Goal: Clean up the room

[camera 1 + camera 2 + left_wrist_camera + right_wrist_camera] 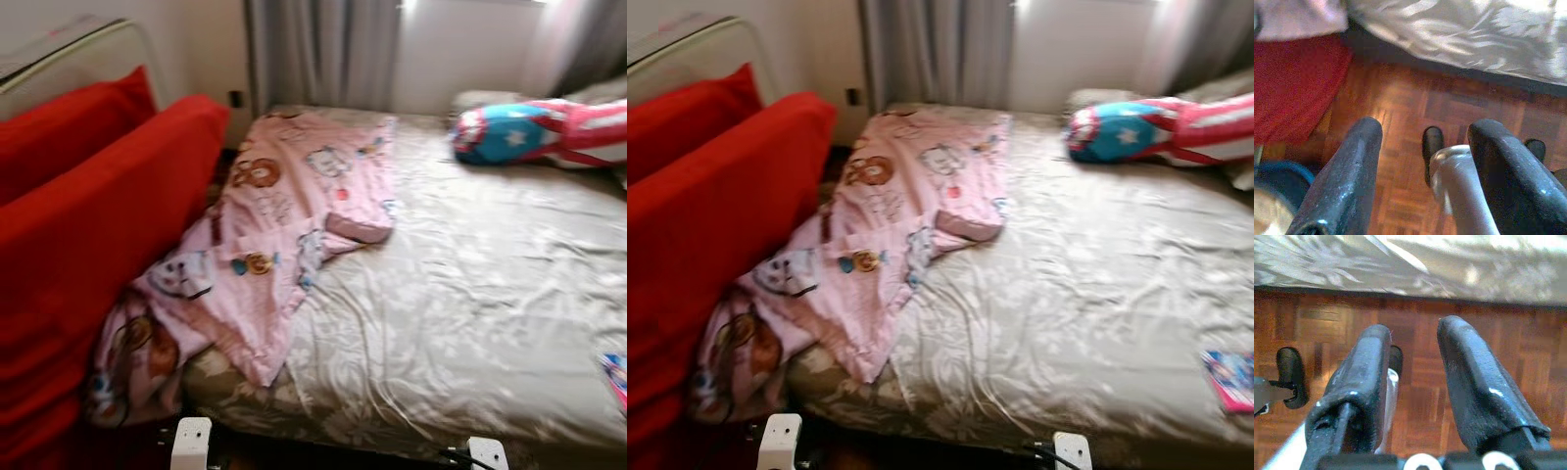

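I see the bed [470, 323] ahead, with a pink cartoon-print blanket [284, 225] crumpled along its left edge and spilling over the near-left corner against the red sofa [88, 235]. A red, white and blue cushion [539, 132] sits at the far-right corner, and a small colourful book [1232, 377] near the right edge. My left gripper [1425, 161] and right gripper [1413, 382] hang over the parquet floor [1498, 347] beside the bed, fingers parted and empty.

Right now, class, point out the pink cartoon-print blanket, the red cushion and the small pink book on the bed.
Pink cartoon-print blanket [284, 225]: left eye view, its middle.
Red cushion [98, 235]: left eye view, broad front face.
Small pink book [1232, 378]: right eye view, its cover.
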You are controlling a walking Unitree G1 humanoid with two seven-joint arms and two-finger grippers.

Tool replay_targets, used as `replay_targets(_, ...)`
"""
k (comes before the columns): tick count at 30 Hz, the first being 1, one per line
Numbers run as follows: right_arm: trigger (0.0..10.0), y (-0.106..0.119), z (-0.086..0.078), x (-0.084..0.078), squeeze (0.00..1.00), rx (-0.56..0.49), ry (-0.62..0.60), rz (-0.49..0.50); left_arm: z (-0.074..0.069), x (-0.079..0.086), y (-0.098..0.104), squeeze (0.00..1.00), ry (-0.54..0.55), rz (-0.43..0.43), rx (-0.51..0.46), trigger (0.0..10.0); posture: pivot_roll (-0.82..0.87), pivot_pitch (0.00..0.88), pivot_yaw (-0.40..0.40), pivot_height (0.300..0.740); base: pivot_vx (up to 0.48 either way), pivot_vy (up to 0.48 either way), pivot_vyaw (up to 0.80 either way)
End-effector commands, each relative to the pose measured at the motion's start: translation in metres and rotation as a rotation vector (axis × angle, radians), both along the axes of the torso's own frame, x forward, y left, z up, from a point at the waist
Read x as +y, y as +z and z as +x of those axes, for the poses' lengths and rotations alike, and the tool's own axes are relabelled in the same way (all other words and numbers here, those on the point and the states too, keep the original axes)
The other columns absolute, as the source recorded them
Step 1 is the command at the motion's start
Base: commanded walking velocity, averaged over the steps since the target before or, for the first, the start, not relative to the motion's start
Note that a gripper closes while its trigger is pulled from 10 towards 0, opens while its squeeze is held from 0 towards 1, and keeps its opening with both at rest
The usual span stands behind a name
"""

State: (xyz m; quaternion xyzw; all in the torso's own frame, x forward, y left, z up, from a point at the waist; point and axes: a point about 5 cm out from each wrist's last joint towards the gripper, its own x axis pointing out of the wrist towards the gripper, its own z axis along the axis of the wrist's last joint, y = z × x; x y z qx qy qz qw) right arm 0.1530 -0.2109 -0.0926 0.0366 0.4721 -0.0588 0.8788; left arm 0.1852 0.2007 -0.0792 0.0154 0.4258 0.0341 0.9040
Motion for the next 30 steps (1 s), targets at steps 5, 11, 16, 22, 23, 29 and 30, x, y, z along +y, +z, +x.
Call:
replay_targets(5,10.0,0.000,-0.001,-0.001,0.00,0.001,-0.009,0.000,-0.004,0.001,-0.002,0.00,-0.014,0.006,0.019,10.0,-0.04,0.000,-0.016,0.740,0.000,0.000,0.80)
replay_targets(11,10.0,0.000,-0.001,-0.001,0.00,0.003,-0.007,-0.002,-0.004,0.001,-0.002,0.00,-0.008,0.004,0.019,10.0,-0.04,0.000,-0.024,0.740,0.000,0.000,0.80)
replay_targets(16,10.0,0.000,-0.001,-0.003,0.00,0.005,0.007,-0.009,-0.002,-0.002,-0.002,0.00,-0.002,-0.002,0.014,10.0,-0.05,0.000,-0.044,0.740,0.000,0.000,0.80)
replay_targets(22,10.0,0.002,0.000,-0.009,0.00,0.007,0.015,-0.029,-0.001,-0.010,-0.002,0.00,0.007,-0.022,0.009,10.0,-0.05,0.000,-0.065,0.740,0.000,0.000,0.80)
replay_targets(23,10.0,0.002,0.000,-0.010,0.00,0.007,0.015,-0.031,-0.001,-0.011,-0.003,0.00,0.009,-0.026,0.009,10.0,-0.05,0.000,-0.071,0.740,0.000,0.000,0.52)
replay_targets(29,10.0,0.002,0.000,-0.011,0.00,0.007,0.013,-0.031,-0.002,-0.014,-0.004,0.00,0.018,-0.033,0.013,10.0,-0.04,0.000,-0.078,0.740,0.000,0.000,0.09)
replay_targets(30,10.0,0.002,0.000,-0.011,0.00,0.007,0.014,-0.031,-0.003,-0.014,-0.004,0.00,0.019,-0.032,0.013,10.0,-0.04,0.000,-0.078,0.740,0.000,0.000,0.00)
